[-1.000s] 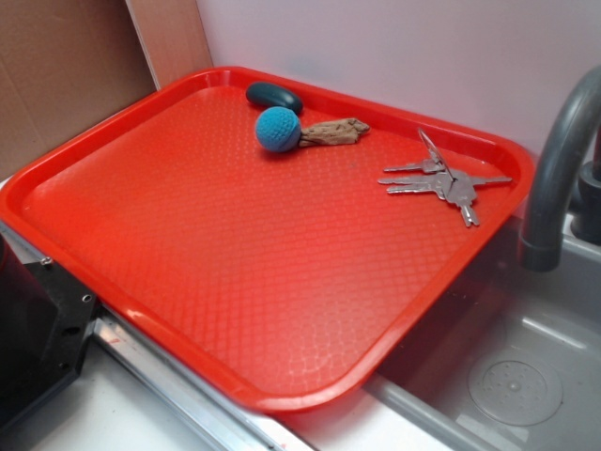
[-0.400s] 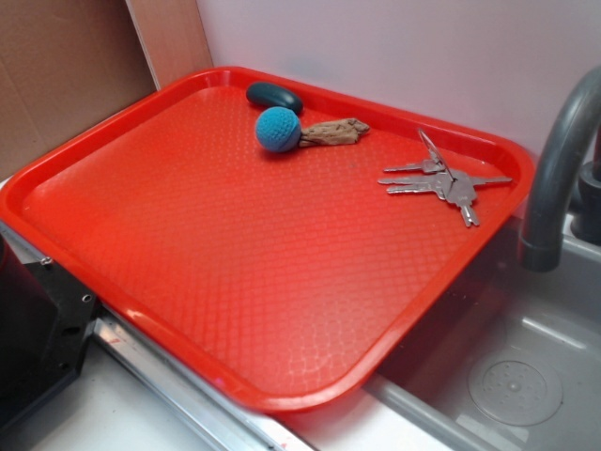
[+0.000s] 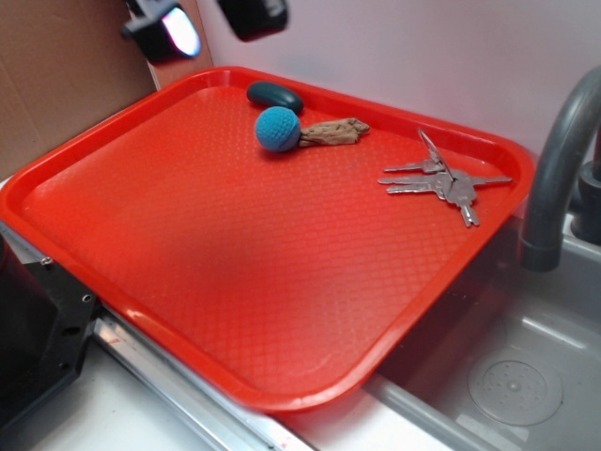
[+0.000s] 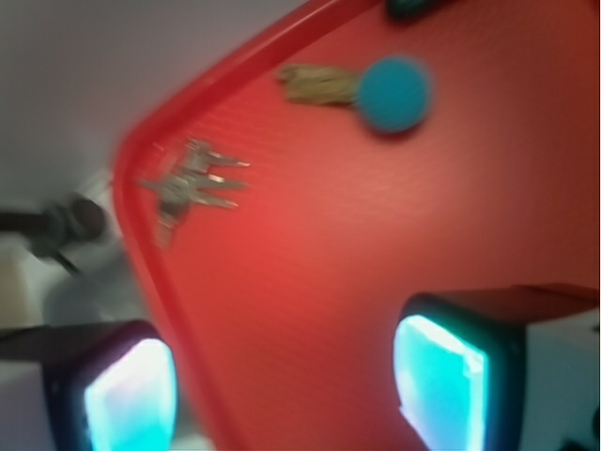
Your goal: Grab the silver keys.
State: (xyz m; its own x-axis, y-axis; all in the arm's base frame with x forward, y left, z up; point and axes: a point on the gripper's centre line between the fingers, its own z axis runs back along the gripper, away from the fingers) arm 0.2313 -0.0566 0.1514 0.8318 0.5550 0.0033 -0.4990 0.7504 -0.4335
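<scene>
The silver keys (image 3: 443, 176) lie fanned out on a wire ring at the far right of the red tray (image 3: 235, 310). In the blurred wrist view the silver keys (image 4: 192, 180) sit near the tray's left rim (image 4: 155, 272). My gripper (image 3: 207, 21) hangs high at the top left of the exterior view, above the tray's back corner and far from the keys. It is open, with nothing between its two glowing pads (image 4: 439, 380), and only its tips show. In the wrist view the gripper (image 4: 282, 390) frames bare tray.
A teal ball (image 3: 278, 129), a brown crumpled piece (image 3: 334, 132) and a dark oval object (image 3: 273, 96) lie at the tray's back. A grey faucet (image 3: 559, 169) rises right of the tray over a metal sink (image 3: 507, 376). Cardboard (image 3: 66, 75) stands at the left.
My gripper has come into view at the top left of the exterior view; it was out of frame before. The keys and other objects have not moved.
</scene>
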